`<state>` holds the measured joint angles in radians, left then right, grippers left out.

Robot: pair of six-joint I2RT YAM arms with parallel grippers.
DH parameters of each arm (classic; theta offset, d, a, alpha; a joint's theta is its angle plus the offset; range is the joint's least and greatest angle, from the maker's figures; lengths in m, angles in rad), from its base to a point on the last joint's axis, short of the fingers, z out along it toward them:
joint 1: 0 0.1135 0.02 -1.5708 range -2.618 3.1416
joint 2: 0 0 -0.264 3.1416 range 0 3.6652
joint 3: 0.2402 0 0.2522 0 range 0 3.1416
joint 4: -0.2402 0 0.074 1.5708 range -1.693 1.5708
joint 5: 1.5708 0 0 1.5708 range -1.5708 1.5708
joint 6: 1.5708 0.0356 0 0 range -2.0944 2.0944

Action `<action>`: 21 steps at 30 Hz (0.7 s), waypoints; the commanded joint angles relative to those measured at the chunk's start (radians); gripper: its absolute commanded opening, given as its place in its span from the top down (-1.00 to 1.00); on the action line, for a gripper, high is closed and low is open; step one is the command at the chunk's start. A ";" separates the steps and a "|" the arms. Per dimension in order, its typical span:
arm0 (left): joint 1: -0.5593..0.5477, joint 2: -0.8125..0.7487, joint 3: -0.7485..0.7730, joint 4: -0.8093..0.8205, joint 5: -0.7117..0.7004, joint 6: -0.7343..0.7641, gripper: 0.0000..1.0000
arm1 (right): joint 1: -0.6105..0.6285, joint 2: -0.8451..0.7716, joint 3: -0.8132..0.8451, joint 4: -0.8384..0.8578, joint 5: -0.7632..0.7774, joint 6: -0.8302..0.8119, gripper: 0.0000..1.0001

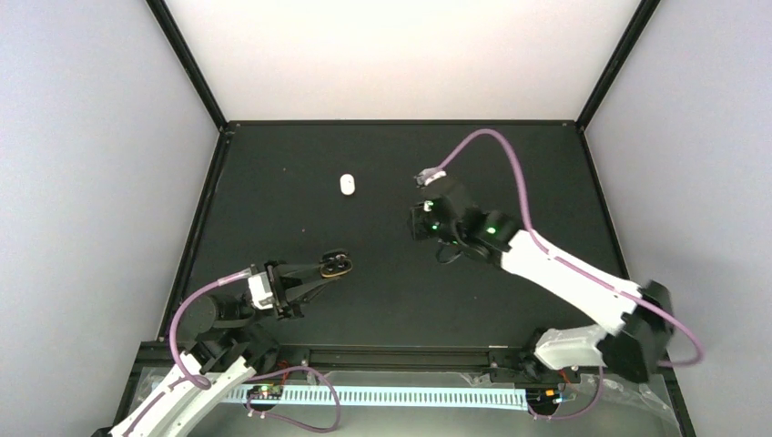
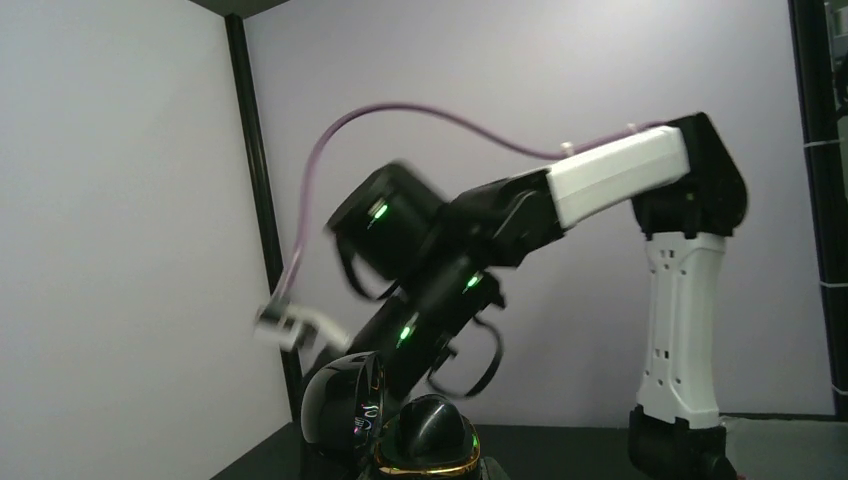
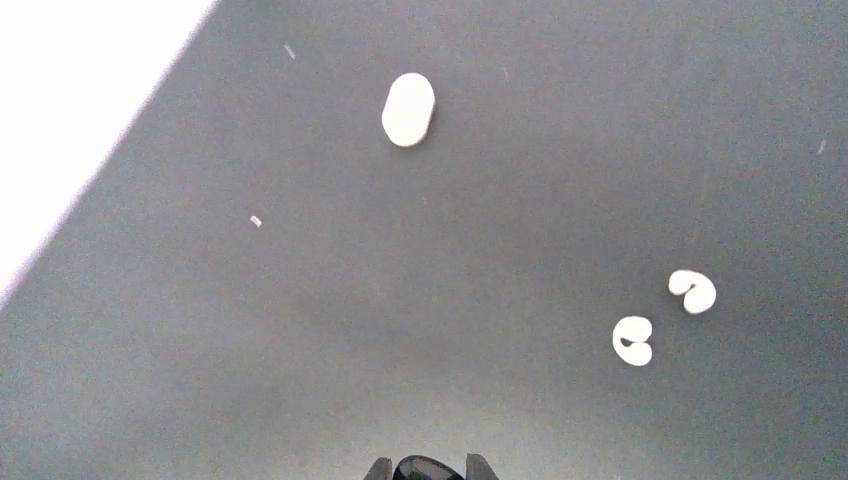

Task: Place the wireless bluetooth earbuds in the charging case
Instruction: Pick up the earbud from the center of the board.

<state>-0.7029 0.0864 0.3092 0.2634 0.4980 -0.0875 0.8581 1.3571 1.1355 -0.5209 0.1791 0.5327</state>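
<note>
Right wrist: right gripper (image 3: 428, 467) pinches black earbud (image 3: 424, 470); left gripper (image 1: 330, 266) clamps charging case (image 2: 428, 436).

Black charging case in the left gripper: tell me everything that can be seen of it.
The black charging case is a small glossy clamshell, plastic by its look, with a gold-coloured rim around the base. It is open: in the left wrist view the shiny lid swings up to the left, and a rounded black shape sits inside the rim; whether that is an earbud cannot be told. The left gripper is shut on it, and nothing else visibly touches it.
</note>
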 commanded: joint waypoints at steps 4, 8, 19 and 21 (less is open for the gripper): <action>-0.008 0.140 0.047 0.229 0.015 -0.054 0.97 | 0.009 -0.328 -0.061 0.122 -0.002 -0.111 0.75; -0.008 0.224 0.040 0.387 0.031 -0.096 0.97 | 0.061 -0.466 -0.075 0.190 -0.003 -0.201 0.73; -0.009 0.415 0.070 0.590 0.095 -0.156 0.97 | 0.341 -0.489 0.038 0.296 0.091 -0.319 0.71; -0.010 0.417 0.069 0.593 0.103 -0.159 0.97 | 0.377 -0.459 0.065 0.322 0.095 -0.332 0.70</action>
<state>-0.7029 0.4957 0.3344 0.7544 0.5575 -0.2245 1.1759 0.8604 1.1423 -0.2859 0.2348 0.2546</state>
